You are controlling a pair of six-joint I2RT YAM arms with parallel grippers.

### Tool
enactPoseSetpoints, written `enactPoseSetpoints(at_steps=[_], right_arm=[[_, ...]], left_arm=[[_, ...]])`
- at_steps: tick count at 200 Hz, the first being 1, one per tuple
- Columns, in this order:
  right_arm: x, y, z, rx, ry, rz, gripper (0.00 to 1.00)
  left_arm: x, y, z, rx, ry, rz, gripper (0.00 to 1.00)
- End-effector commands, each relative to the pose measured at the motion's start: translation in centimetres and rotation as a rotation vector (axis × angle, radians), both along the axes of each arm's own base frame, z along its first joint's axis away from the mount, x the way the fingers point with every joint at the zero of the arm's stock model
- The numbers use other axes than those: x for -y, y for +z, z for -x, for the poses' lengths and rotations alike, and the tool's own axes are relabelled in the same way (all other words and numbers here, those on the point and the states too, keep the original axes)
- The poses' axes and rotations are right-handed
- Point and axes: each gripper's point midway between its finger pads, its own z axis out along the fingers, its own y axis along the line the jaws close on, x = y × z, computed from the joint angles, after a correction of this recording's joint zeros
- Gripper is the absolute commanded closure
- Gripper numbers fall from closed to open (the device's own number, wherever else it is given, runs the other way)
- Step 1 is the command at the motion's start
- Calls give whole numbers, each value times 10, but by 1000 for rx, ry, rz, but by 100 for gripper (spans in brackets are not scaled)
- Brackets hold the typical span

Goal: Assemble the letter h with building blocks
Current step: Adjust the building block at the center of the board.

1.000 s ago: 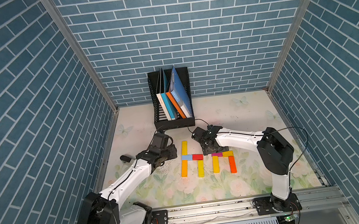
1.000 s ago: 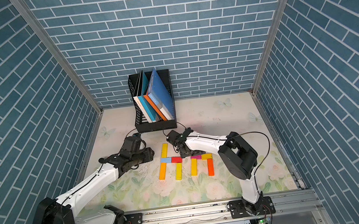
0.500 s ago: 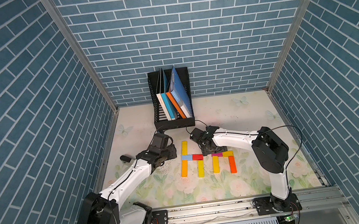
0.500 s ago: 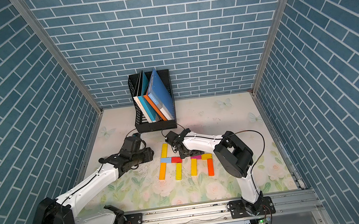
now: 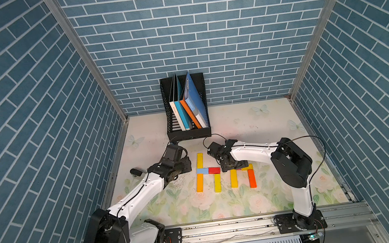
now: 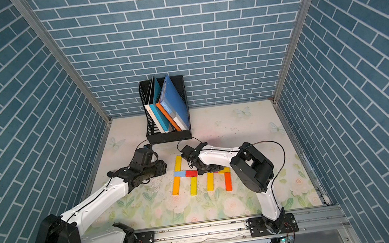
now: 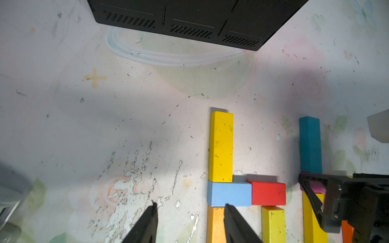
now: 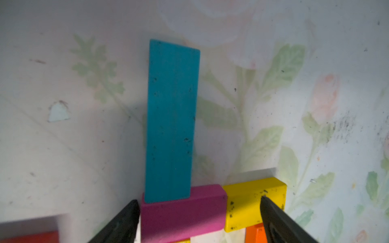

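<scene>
Five blocks [image 5: 252,178] lying flat on the table [image 5: 252,125] make the h [image 5: 234,180] around the magenta block [image 8: 181,212]: the teal block [image 8: 171,120] touches its long edge with one end, and a short yellow block [image 8: 252,202] butts against its end. The right gripper [image 8: 199,199] hangs just over the magenta block, jaws spread wide, clasping nothing. A second h [image 5: 217,182] lies just beside, its red block [image 7: 268,193] nearest the magenta one; by it the left gripper [image 7: 190,204] stands part-spread, empty.
</scene>
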Motion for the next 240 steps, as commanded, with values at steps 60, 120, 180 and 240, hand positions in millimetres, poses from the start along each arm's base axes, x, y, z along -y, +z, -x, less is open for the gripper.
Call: enactPoseSetpoints(at_steps=[60, 120, 180, 240], right_arm=[[4, 6, 4, 11, -19, -4, 11], [4, 4, 8, 5, -19, -23, 11], [1, 2, 9, 0, -13, -50, 12], [-42, 37, -5, 58, 57, -245, 11]], left_arm=[[0, -1, 1, 2, -11, -6, 45], [0, -1, 2, 0, -12, -5, 45], [-1, 0, 2, 3, -10, -6, 45], [-1, 1, 1, 7, -7, -6, 46]])
